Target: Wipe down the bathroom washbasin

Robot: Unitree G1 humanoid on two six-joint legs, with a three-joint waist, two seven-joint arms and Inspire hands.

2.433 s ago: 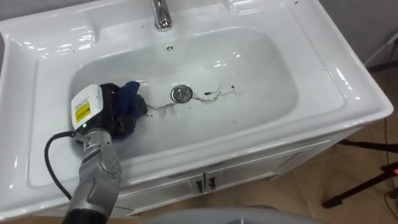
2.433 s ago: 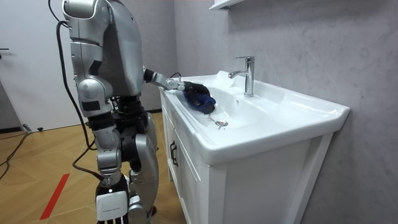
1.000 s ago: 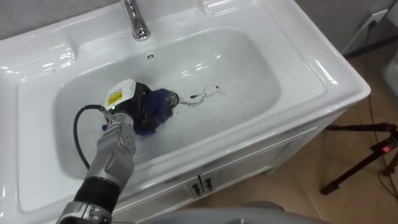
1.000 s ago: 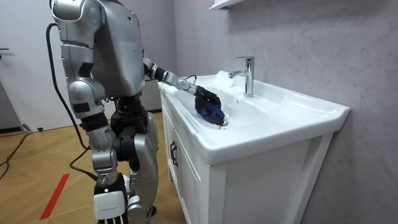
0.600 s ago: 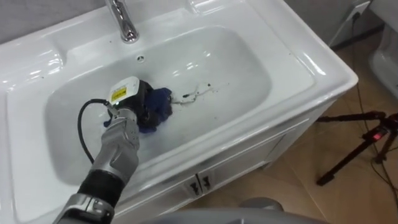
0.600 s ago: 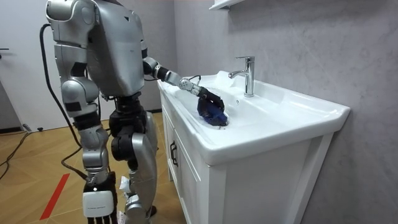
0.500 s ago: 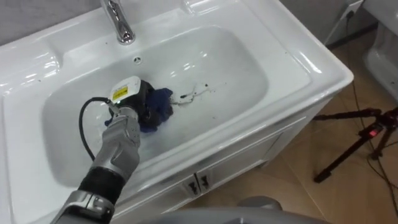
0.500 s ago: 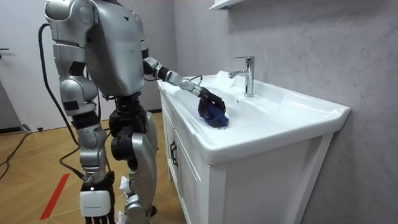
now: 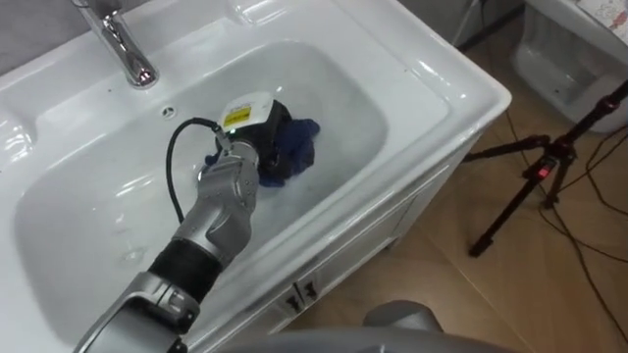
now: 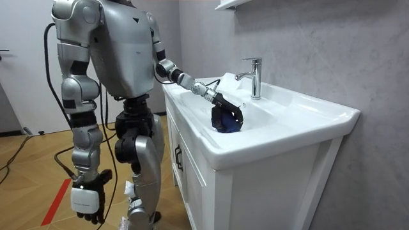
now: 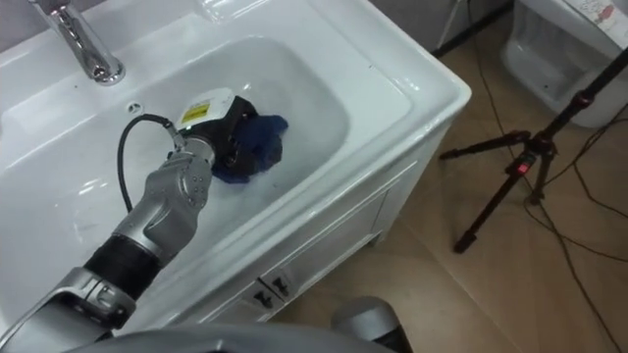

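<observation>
- The blue cloth (image 9: 294, 149) lies bunched inside the white basin (image 9: 412, 78), at about 4 o'clock from the faucet (image 9: 126, 51).
- The left robot hand (image 9: 257, 126) sits on it, fingers curled into the cloth.
- The right robot hand (image 10: 86, 199) hangs at the robot's side, fingers loose.
- A black tripod (image 9: 535, 172) stands on the floor at the basin's 3 o'clock.

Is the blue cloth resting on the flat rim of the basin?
No, the blue cloth lies down inside the basin bowl, held by the left robot hand.
</observation>
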